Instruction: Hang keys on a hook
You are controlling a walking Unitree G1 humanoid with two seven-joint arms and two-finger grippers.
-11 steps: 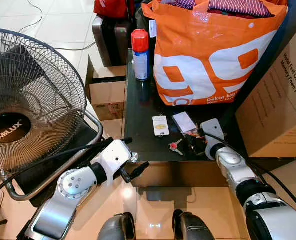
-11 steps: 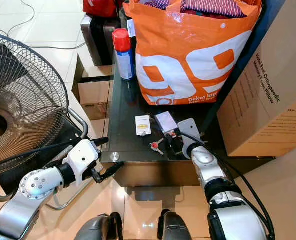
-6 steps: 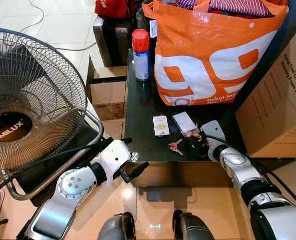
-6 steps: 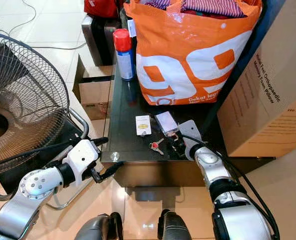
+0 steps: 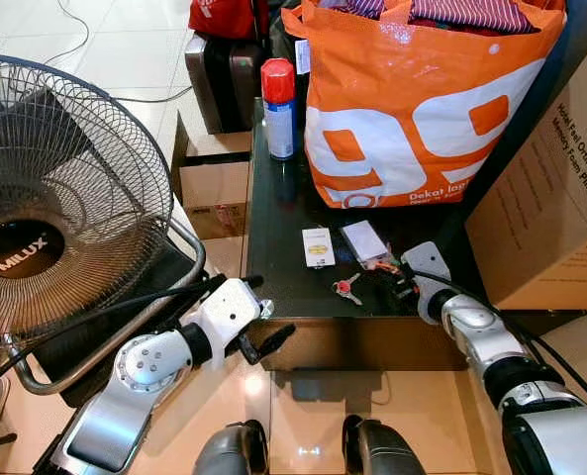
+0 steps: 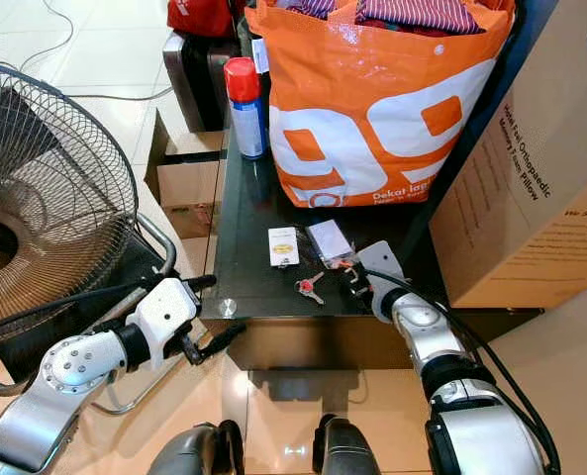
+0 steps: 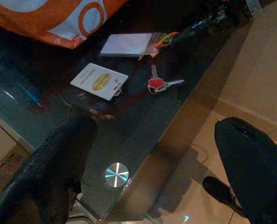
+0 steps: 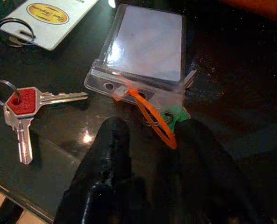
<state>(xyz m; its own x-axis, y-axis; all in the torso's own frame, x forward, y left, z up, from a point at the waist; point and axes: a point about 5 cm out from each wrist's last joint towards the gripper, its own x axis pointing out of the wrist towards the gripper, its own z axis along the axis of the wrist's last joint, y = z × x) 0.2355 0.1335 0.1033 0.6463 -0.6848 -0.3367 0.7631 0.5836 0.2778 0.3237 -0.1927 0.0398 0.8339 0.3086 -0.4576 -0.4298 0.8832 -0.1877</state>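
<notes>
Two keys (image 8: 24, 109) lie flat on our dark glass worktop (image 5: 273, 247), joined on a small ring, and one has a red head. They sit near the front edge of the worktop, just beside a white card (image 5: 318, 247) with a yellow mark and its own ring. Next to that card lies a clear card holder (image 8: 145, 51) with an orange loop (image 8: 152, 116) and a bit of green at one end. Our right hand (image 8: 150, 140) is low over the worktop, just by the card holder. Its two black fingers (image 8: 110, 149) are a little apart, and the orange loop lies between their tips. They do not pinch anything that we can see. The keys are near this hand but not touching it. Our left hand (image 7: 157, 154) hangs at the front left corner of the worktop, above its edge, with its fingers spread wide and nothing in them. At the back of the worktop stand a big orange bag (image 5: 412, 109) full of clothes and a spray can (image 5: 278, 109) with a red cap. A large fan (image 5: 55, 208) stands on our left, and a brown box (image 5: 550, 198) is on our right.
</notes>
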